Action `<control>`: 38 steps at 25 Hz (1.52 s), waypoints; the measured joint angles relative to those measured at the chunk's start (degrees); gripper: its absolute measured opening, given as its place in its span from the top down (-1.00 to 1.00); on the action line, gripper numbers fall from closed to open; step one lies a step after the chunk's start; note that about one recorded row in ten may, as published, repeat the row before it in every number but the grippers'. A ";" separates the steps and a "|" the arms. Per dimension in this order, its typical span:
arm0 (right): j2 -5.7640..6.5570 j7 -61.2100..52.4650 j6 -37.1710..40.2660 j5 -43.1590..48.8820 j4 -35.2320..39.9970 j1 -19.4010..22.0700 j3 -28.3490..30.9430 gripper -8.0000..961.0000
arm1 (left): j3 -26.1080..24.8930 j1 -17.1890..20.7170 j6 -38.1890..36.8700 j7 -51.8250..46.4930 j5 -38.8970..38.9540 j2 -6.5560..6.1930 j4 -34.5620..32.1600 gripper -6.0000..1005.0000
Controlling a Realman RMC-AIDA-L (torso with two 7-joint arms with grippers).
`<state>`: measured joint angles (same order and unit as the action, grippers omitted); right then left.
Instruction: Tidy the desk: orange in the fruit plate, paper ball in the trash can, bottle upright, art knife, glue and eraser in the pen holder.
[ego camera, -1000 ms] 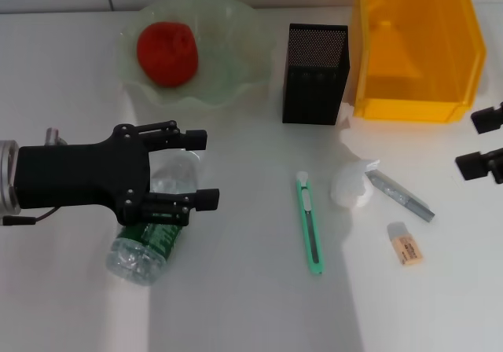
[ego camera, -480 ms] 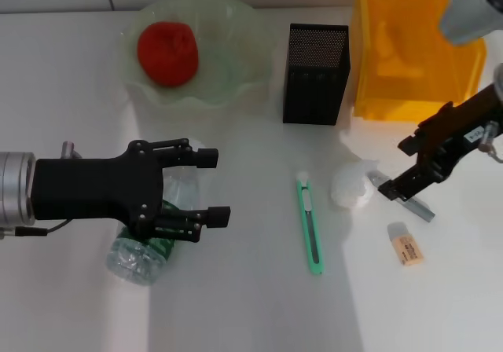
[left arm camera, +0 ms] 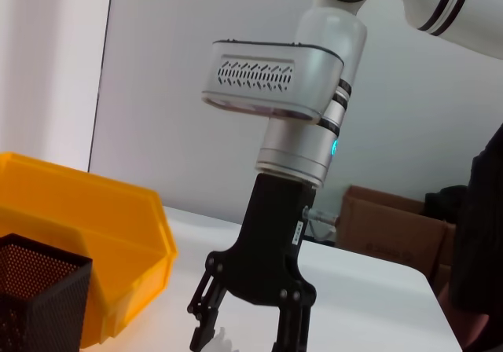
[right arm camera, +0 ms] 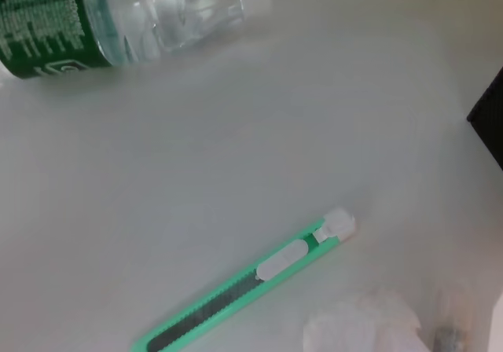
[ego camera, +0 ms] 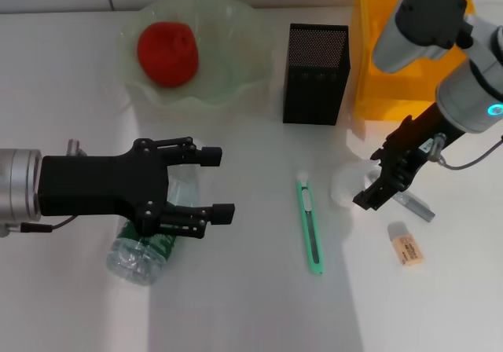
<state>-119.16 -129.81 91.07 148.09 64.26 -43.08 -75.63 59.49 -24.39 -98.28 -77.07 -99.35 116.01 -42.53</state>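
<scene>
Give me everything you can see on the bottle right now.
The bottle is clear plastic with a green label printed in white, and it lies on its side on the white table, not yet upright. In the head view the open left hand hovers over its upper half, hiding that part; its fingers reach past the bottle, so no contact shows. The right wrist view shows the clear ribbed section beside the label. The cap is not visible. Nothing else touches the bottle.
</scene>
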 joint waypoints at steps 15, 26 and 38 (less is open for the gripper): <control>-0.36 -0.01 -5.92 -0.57 -6.64 -2.52 -5.98 -0.52 | 0.04 -0.69 0.23 -0.18 -0.23 0.36 0.00 -0.70; -0.37 -0.21 -7.67 -1.93 -7.81 -2.78 -6.04 -0.12 | 0.45 -0.66 0.55 -0.19 -0.23 0.46 0.09 -0.70; -0.02 -6.64 3.33 0.11 19.76 7.20 -3.71 -0.01 | 0.08 -0.49 0.59 -0.19 -0.22 0.45 0.18 -0.69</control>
<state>-119.18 -136.45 94.40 148.21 84.02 -35.88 -79.33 59.57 -24.88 -97.69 -77.26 -99.57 116.46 -42.35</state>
